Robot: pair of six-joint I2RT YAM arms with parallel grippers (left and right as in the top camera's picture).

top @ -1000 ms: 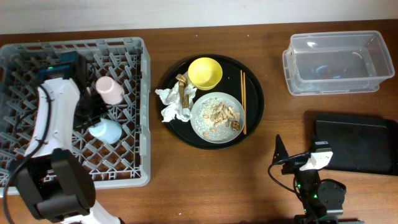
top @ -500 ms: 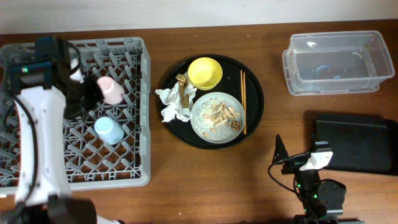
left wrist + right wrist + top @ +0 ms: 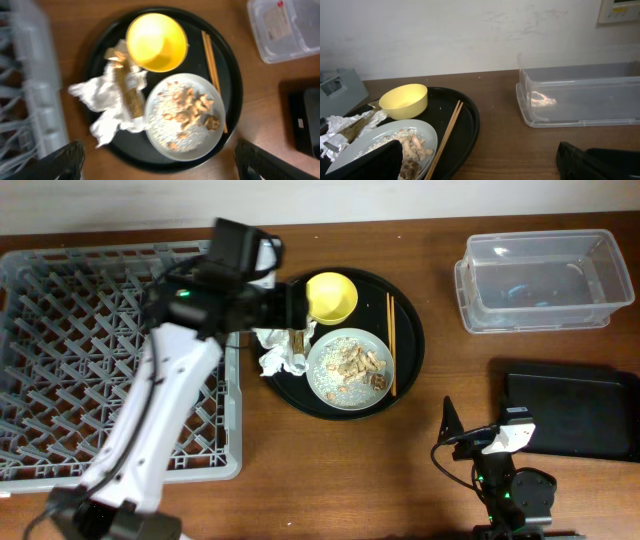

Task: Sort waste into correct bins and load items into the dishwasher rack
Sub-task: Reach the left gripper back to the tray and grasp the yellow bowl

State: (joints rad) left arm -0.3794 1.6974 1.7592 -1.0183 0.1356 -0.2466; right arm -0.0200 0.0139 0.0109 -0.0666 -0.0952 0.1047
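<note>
Left gripper (image 3: pixel 160 156) seen wide open, empty, over round black tray (image 3: pixel 235 92). Yellow bowl (image 3: pixel 156 41), crumpled napkins (image 3: pixel 102 107), scrap-strewn speckled plate (image 3: pixel 182 117), chopsticks (image 3: pixel 214 75) found on tray. Right gripper (image 3: pixel 480 160) likewise spread, nothing gripped.

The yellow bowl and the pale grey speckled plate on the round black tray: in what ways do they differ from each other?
The yellow round bowl is deep and plain bright yellow; the pale grey speckled round plate is flat and wider. The bowl looks empty, while the plate carries beige-brown food scraps. The bowl sits at the far edge of the round black tray, the plate nearer the front. Both are round, upright and on that tray.
</note>
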